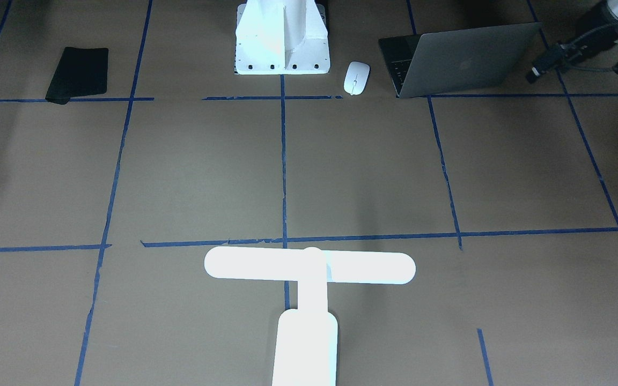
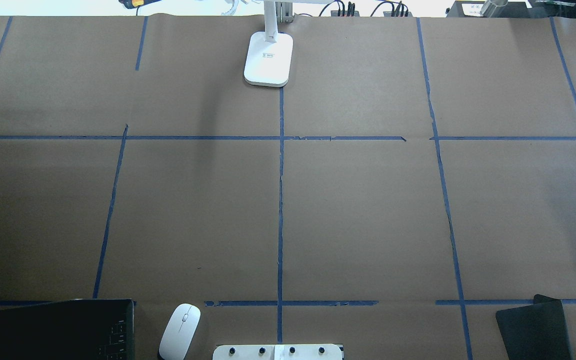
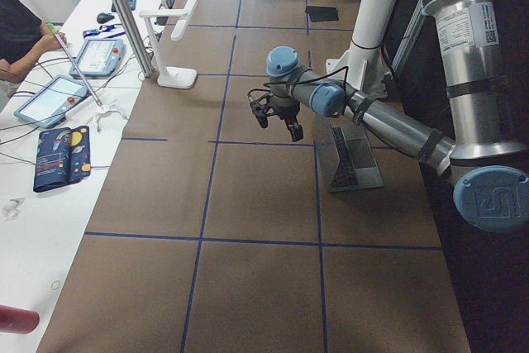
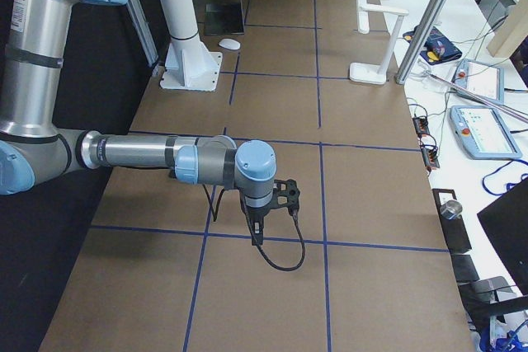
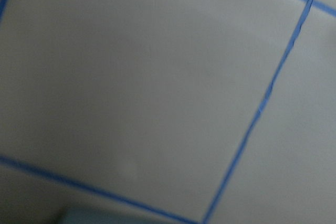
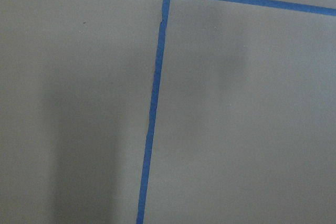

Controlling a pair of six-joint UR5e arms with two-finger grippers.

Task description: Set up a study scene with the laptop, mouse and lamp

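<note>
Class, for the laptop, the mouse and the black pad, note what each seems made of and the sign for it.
Laptop: likely metal, matt grey; the thin lid has an even, dull sheen.
Mouse: probably plastic; smooth white shell with slight gloss.
Black pad: perhaps cloth or rubber, matt; one end seems to bend, so flexible.

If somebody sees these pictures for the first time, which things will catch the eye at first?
The glowing white lamp draws the eye first; it stands at the middle of the far edge of the table, opposite the robot. Next comes the open grey laptop at the near edge on the robot's left side. The white mouse lies between it and the white pedestal.
</note>
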